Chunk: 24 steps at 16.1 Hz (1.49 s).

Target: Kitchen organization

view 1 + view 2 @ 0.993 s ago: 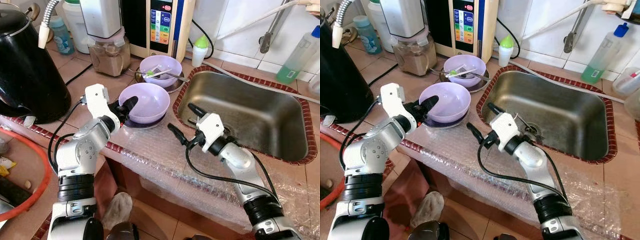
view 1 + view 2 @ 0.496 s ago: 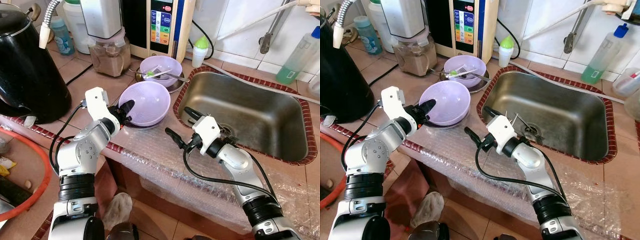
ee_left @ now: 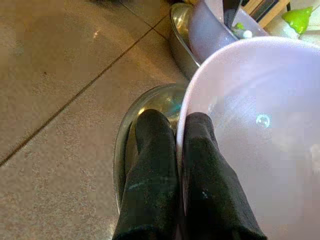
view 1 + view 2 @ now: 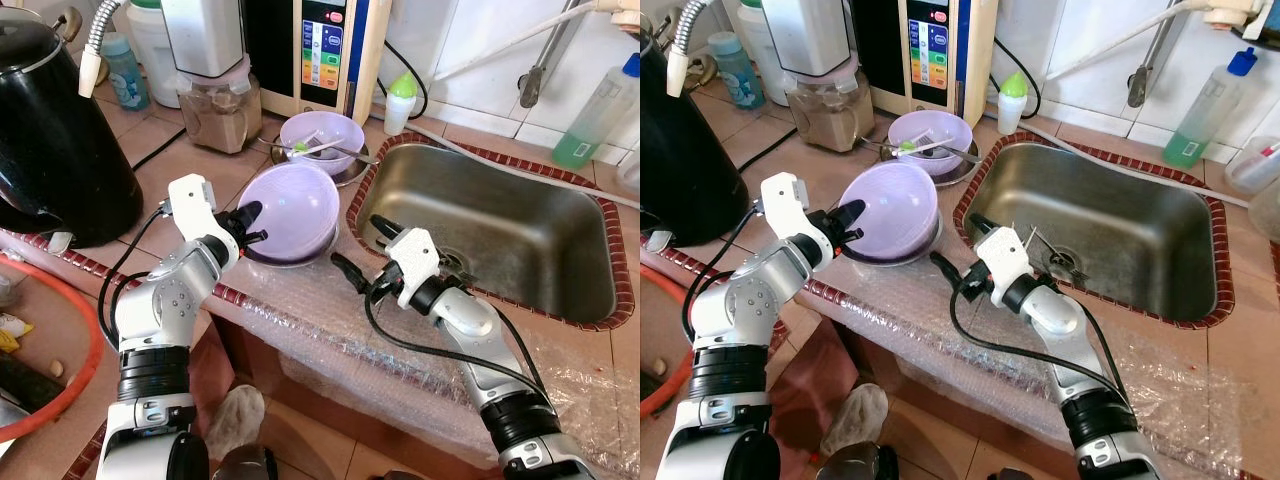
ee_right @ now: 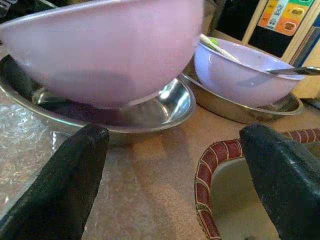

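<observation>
My left gripper (image 4: 246,222) is shut on the near rim of a lilac bowl (image 4: 296,205), one finger inside (image 3: 207,150) and one outside. The bowl is tilted and raised off the shallow steel plate (image 3: 150,106) beneath it, its opening facing up and toward the left arm. My right gripper (image 4: 363,248) stands open just right of that plate, low over the counter at the sink's left rim, with nothing between its fingers (image 5: 70,170). A second lilac bowl (image 4: 322,140) with a spoon and scraps sits behind on its own steel plate.
A steel sink (image 4: 520,240) lies to the right. A black kettle (image 4: 55,140), a blender (image 4: 213,90), a water purifier (image 4: 322,50) and a small green-capped bottle (image 4: 400,100) line the back. Bubble wrap (image 4: 320,315) covers the counter's front edge.
The left gripper has lifted and tipped the lilac bowl up off its steel plate. The right gripper has barely moved.
</observation>
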### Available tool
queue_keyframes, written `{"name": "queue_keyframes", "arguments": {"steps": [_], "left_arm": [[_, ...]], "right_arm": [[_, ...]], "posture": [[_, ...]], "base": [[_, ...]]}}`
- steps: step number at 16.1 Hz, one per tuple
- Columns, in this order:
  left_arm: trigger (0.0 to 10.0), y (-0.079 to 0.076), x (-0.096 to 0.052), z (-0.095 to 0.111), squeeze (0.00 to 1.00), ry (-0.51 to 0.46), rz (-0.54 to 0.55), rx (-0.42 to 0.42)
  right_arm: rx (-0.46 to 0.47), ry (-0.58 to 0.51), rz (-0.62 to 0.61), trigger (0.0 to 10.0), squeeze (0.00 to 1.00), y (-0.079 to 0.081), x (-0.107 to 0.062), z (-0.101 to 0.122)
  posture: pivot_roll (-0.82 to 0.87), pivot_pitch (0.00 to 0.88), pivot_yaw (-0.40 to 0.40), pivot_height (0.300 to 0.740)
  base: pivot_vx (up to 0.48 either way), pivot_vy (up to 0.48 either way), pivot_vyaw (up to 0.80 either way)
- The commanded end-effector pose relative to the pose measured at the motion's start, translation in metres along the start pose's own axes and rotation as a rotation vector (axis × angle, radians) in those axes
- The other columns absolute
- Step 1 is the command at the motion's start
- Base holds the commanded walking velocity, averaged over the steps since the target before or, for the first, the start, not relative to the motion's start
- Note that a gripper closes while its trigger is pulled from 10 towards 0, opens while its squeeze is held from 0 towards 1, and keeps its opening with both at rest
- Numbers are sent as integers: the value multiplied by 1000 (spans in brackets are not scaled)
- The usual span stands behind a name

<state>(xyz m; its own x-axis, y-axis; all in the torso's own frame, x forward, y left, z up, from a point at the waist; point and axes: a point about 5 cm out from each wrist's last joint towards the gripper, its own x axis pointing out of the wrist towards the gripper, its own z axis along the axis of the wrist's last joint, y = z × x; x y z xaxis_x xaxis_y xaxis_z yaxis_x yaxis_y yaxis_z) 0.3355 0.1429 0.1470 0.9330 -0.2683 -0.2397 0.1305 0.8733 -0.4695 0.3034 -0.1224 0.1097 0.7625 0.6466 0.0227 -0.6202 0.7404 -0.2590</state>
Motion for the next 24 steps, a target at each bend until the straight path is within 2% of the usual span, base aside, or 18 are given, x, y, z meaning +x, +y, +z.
{"name": "queue_keyframes", "arguments": {"steps": [1,2,3,4,6,7,8,9,11,12,13,15,16,19,20,21,22,24], "left_arm": [[0,-3,1,6,0,-24,3,26],[0,-3,1,7,0,-33,9,38],[0,-2,1,12,0,-80,35,94],[0,-2,1,13,0,-89,36,97],[0,-4,-1,24,0,-183,63,161],[0,-8,-3,31,0,-242,66,222],[0,-14,-4,36,0,-299,59,292],[0,-18,-5,39,0,-331,55,332],[0,-21,-7,46,0,-405,76,453],[0,-25,-8,48,0,-422,57,463],[0,-31,-7,48,0,-437,31,516],[0,-36,-6,40,0,-435,10,552],[0,-37,-5,37,0,-436,10,595],[0,-43,-4,36,0,-452,-23,598],[0,-50,-5,37,0,-482,-60,629],[0,-53,-6,38,0,-492,-72,636],[0,-54,-8,38,0,-510,-70,642],[0,-56,-10,41,0,-553,-74,653]], "right_arm": [[7,-17,3,10000,0,-2,3,4],[6,-20,5,10000,0,-1,3,5],[-12,-24,-40,10000,0,-2,6,6],[-16,-24,-58,10000,0,-4,7,7],[95,-51,-148,10000,0,-14,11,11],[156,-68,-178,10000,0,-18,14,14],[233,-89,-177,10000,0,-18,17,20],[258,-107,-183,10000,0,-18,20,24],[329,-149,-141,10000,0,-15,24,34],[408,-179,-134,10000,0,-14,26,39],[508,-210,-117,10000,0,-12,28,44],[561,-233,-68,10000,0,-6,29,49],[656,-268,-7,10000,0,-1,29,56],[660,-252,20,10000,0,2,31,57],[664,-225,-11,3961,0,2,35,54],[665,-209,-48,784,0,0,38,52],[705,-198,-99,0,0,-4,42,54],[718,-195,-105,0,0,-6,48,63]], "posture": [[61,13,25,740],[61,13,25,740],[61,11,22,740],[61,11,22,740],[61,9,18,740],[61,8,16,740],[61,8,16,740],[61,8,16,740],[61,7,12,740],[58,8,11,740],[57,9,11,740],[52,8,14,740],[48,8,17,740],[46,7,18,740],[47,7,19,740],[48,7,20,740],[52,7,19,740],[50,8,22,740]], "base": [[0,0,0],[0,0,0],[0,0,0],[0,0,0],[0,0,0],[0,0,0],[0,0,0],[0,0,0],[0,0,0],[0,0,0],[0,0,0],[0,0,0],[0,0,0],[0,0,0],[0,0,0],[0,0,0],[0,0,0],[0,0,0]]}}
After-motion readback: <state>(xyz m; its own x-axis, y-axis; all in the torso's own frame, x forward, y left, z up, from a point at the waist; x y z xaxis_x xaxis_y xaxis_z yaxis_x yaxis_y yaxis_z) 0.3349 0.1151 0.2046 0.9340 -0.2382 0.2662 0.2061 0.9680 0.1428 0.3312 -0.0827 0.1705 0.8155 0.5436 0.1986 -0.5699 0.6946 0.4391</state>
